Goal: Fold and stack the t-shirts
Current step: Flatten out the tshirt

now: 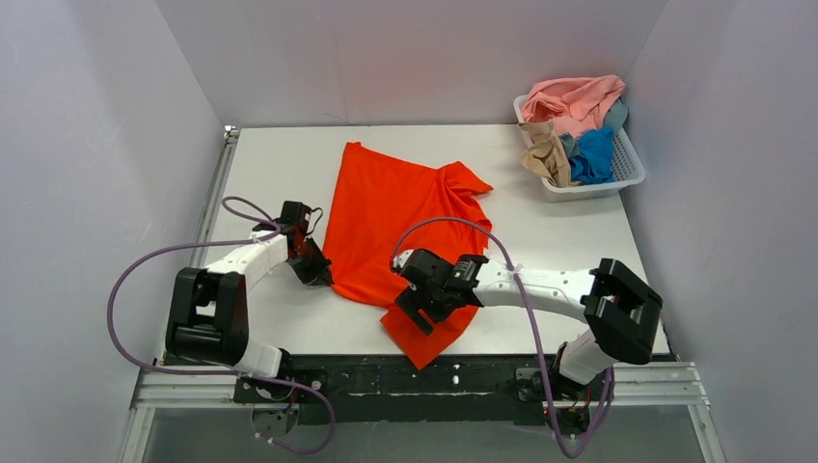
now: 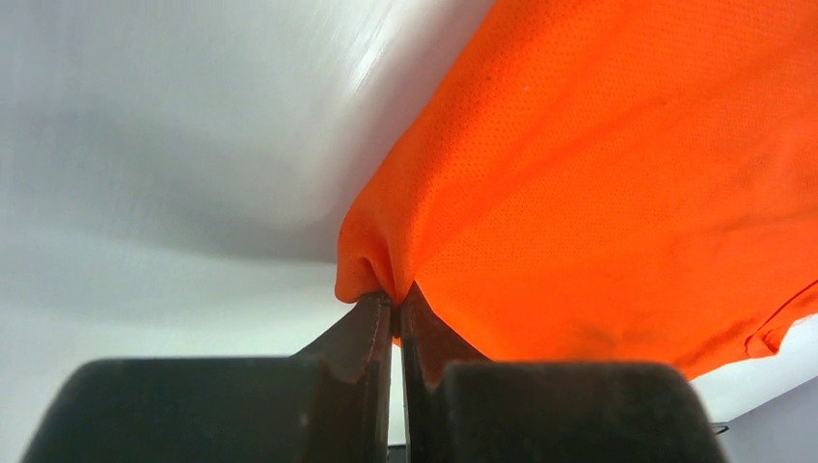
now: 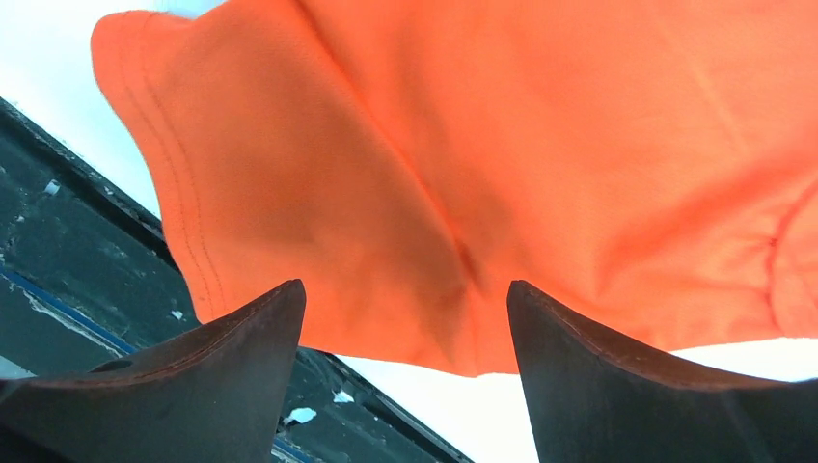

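The bright orange-red t-shirt [image 1: 386, 217] lies spread on the white table, one corner hanging over the near edge. My left gripper [image 1: 318, 273] is shut on the shirt's left edge; the left wrist view shows the jaws pinching a fold of orange cloth [image 2: 579, 193]. My right gripper [image 1: 417, 313] is open above the shirt's near sleeve, its fingers apart with the orange cloth [image 3: 482, 174] beyond them, not held. The salmon pink [image 1: 577, 101], tan-beige [image 1: 548, 154] and blue [image 1: 592, 154] shirts are bunched in the basket at the back right.
The white slatted basket [image 1: 632, 169] stands at the table's back right corner. The black frame rail [image 1: 463, 376] runs along the near edge, also seen in the right wrist view [image 3: 68, 241]. White walls enclose the table on three sides.
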You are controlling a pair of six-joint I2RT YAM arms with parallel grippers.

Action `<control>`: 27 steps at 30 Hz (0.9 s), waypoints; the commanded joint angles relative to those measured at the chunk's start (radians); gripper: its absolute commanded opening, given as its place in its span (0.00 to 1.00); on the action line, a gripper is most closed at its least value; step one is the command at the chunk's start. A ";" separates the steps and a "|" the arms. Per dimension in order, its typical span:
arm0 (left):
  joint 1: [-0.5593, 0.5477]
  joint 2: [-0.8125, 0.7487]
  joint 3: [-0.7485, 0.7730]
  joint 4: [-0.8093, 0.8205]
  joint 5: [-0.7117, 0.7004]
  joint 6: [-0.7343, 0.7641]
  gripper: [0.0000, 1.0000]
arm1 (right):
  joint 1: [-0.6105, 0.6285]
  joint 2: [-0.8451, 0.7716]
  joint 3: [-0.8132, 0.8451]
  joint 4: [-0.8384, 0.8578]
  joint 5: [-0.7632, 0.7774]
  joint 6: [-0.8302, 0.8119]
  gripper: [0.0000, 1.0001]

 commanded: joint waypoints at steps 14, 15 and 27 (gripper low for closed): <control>-0.054 -0.459 -0.228 -0.286 -0.032 -0.125 0.00 | -0.114 -0.185 -0.251 0.030 0.123 0.349 0.81; -0.065 -0.469 -0.226 -0.297 -0.046 -0.124 0.00 | -0.122 -0.177 -0.257 0.045 0.114 0.346 0.80; -0.083 -0.450 -0.112 -0.405 -0.162 -0.085 0.00 | -0.157 -0.180 -0.241 0.006 0.067 0.310 0.19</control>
